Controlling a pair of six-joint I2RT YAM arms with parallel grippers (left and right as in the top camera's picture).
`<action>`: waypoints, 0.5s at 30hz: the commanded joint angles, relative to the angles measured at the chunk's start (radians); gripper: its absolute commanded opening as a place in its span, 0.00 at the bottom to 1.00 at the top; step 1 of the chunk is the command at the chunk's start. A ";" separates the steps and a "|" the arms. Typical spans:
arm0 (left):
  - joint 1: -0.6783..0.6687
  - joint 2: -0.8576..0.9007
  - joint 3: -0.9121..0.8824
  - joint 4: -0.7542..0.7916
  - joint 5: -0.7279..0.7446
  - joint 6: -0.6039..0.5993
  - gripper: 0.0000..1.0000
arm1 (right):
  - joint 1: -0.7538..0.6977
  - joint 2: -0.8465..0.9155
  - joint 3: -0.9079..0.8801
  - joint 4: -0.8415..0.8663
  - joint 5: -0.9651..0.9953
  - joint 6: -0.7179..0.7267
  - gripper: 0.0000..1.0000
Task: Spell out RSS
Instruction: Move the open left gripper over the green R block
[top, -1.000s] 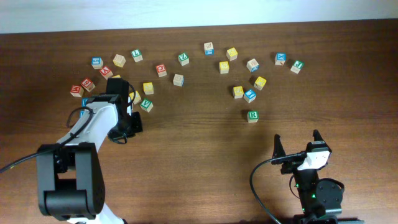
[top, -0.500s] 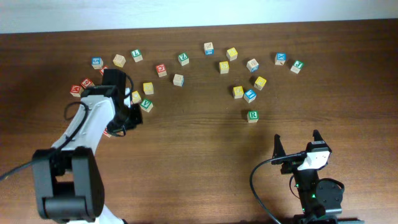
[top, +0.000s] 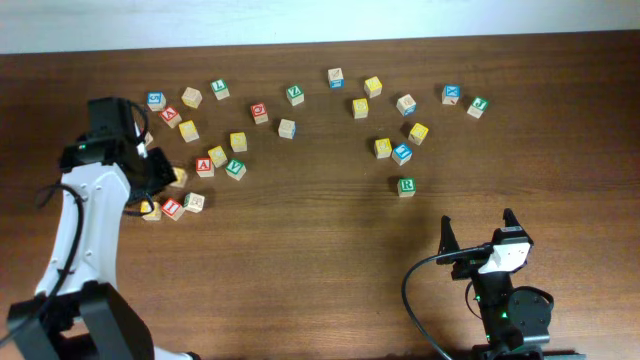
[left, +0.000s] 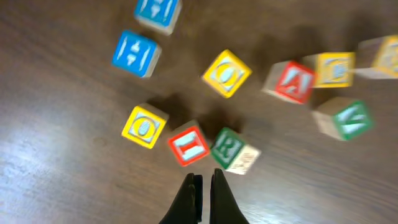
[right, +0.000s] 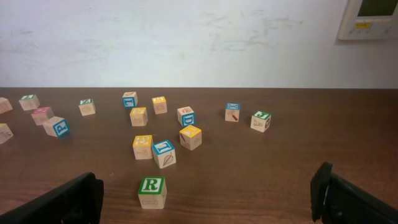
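On the table (top: 320, 290): lettered cubes lay strewn along the far half, and the near half was bare but for my two arms.
Left arm (top: 85, 215): it reached over the left end of the scatter, close to the left edge.
Left gripper (left: 203, 177): fingers pressed together on nothing, pointing down at a red cube (left: 188, 144) and its neighbours.
Right gripper (top: 478, 220): jaws spread wide and empty, low near the near edge at the right, facing the scatter.
R cube (top: 406, 186): it stood alone, right of the table's middle, the nearest cube to my right gripper, with its green letter up.
Yellow cubes (top: 383, 148): several, in both halves of the scatter; I could not read which bore an S. This one sat just beside a blue cube (top: 402, 153), beyond the R cube.
Handling, as I judged it: small wooden cubes, light, stiff and hard to damage, though their painted faces may slip. I would pinch two opposite side faces from above, jaws square to them. The R cube had free room all round; the yellow one beside the blue left less.
Change since a second ago: my left arm had swung from over the left cluster out towards the left edge, uncovering cubes it had hidden. The R cube and right gripper had not moved.
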 joint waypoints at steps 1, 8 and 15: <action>-0.003 0.062 -0.019 0.011 0.002 -0.013 0.00 | -0.007 -0.005 -0.006 -0.004 0.005 -0.003 0.98; -0.003 0.138 -0.019 0.025 0.063 -0.012 0.00 | -0.007 -0.005 -0.006 -0.004 0.005 -0.003 0.98; -0.021 0.178 -0.019 0.033 0.127 0.033 0.00 | -0.007 -0.005 -0.006 -0.004 0.005 -0.003 0.98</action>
